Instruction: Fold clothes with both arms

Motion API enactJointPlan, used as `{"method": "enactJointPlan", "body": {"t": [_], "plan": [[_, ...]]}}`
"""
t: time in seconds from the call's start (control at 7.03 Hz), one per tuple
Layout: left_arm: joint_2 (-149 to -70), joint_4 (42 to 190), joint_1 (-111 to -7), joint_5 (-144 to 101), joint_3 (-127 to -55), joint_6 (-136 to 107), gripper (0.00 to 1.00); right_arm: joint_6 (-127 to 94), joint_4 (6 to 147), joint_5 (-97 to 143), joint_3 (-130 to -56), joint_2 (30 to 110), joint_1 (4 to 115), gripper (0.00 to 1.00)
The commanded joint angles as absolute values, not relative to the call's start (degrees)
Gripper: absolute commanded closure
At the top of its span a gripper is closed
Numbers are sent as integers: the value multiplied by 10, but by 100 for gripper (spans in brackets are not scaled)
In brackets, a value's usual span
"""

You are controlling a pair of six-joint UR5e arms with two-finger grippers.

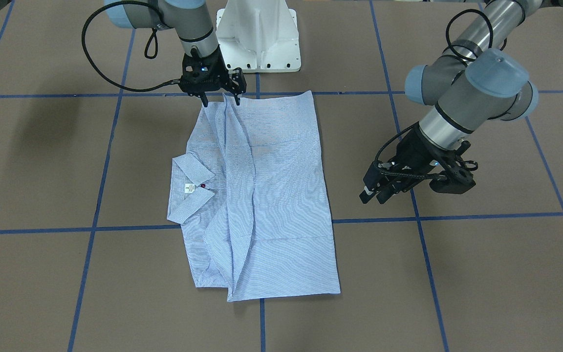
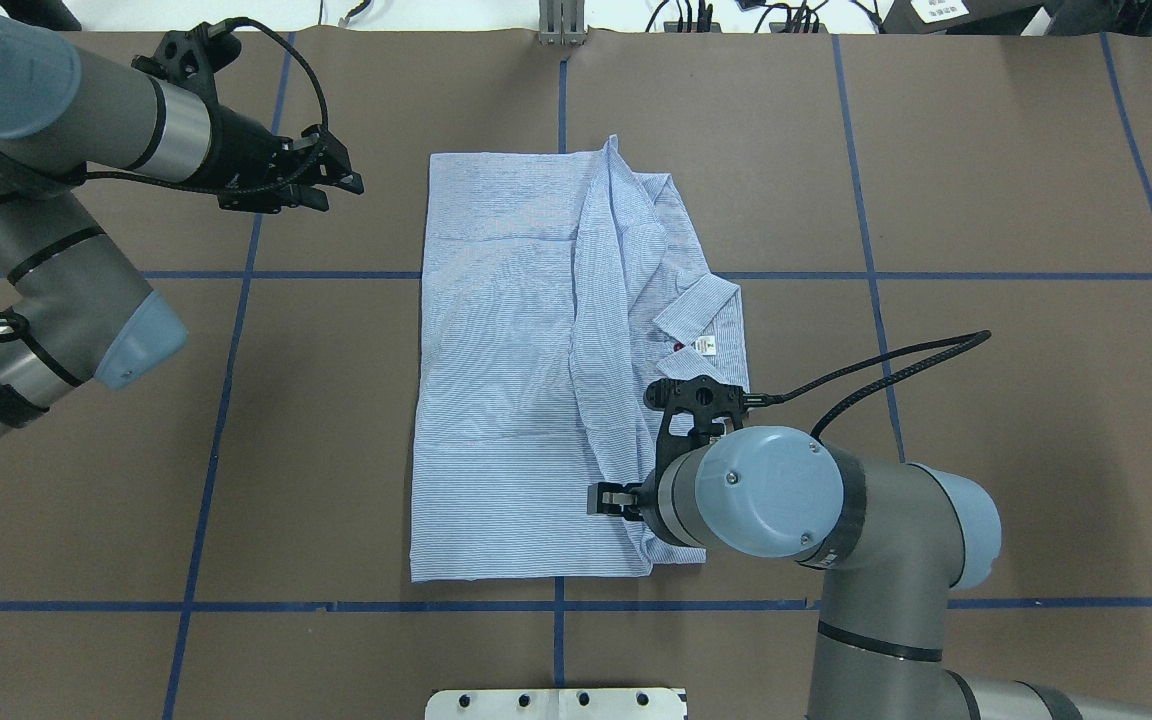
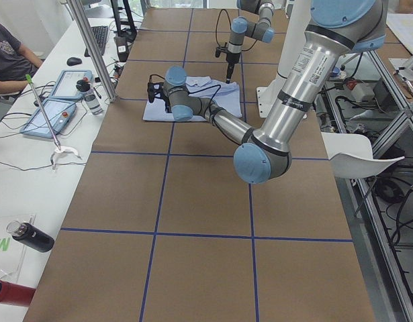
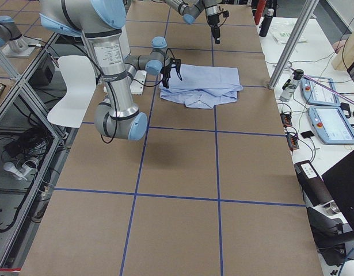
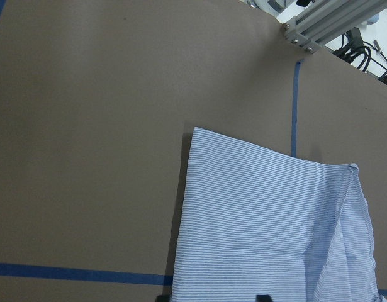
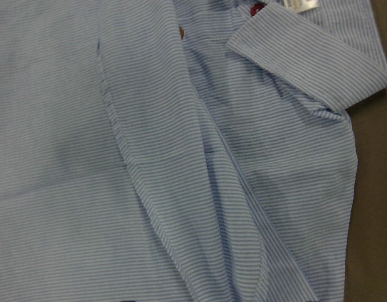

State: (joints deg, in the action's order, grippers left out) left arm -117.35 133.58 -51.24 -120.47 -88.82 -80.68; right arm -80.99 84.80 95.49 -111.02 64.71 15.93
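Both grippers parted, holding nothing: right gripper (image 1: 221, 101) poised at the folded shirt's (image 1: 271, 195) edge on the table (image 1: 482, 283), left gripper (image 1: 372, 197) well aside (brown button (image 6: 181, 30) visible only from the right wrist).

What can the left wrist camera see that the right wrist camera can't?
Only the left wrist camera shows a blue tape line, a metal frame and a plain cloth corner. Only the right wrist camera shows the collar, a red button and a white label. Both show the striped shirt on the brown table.
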Motion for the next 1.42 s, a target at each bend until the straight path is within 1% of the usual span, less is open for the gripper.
{"method": "enactJointPlan", "body": {"t": [0.0, 0.14, 0.28, 0.43, 0.57, 0.71, 1.14, 1.28], "plan": [[-1172, 1336, -512, -1204, -887, -807, 46, -770, 850, 946, -1097, 646, 149, 27], [-1172, 1336, -512, -1203, -886, -807, 46, -770, 850, 940, -1095, 643, 141, 35], [-1172, 1336, -511, -1202, -886, -807, 46, -770, 850, 936, -1093, 642, 138, 35], [-1172, 1336, -511, -1201, -885, -807, 46, -770, 850, 936, -1092, 641, 135, 42], [-1172, 1336, -511, -1201, -885, -807, 46, -770, 850, 936, -1092, 642, 134, 66], [-1172, 1336, -510, -1201, -885, -807, 47, -770, 850, 937, -1094, 642, 134, 100], [-1172, 1337, -510, -1200, -884, -808, 47, -756, 851, 945, -1106, 649, 148, 100], [-1172, 1337, -509, -1200, -884, -808, 47, -756, 851, 946, -1124, 664, 152, 100]]}}
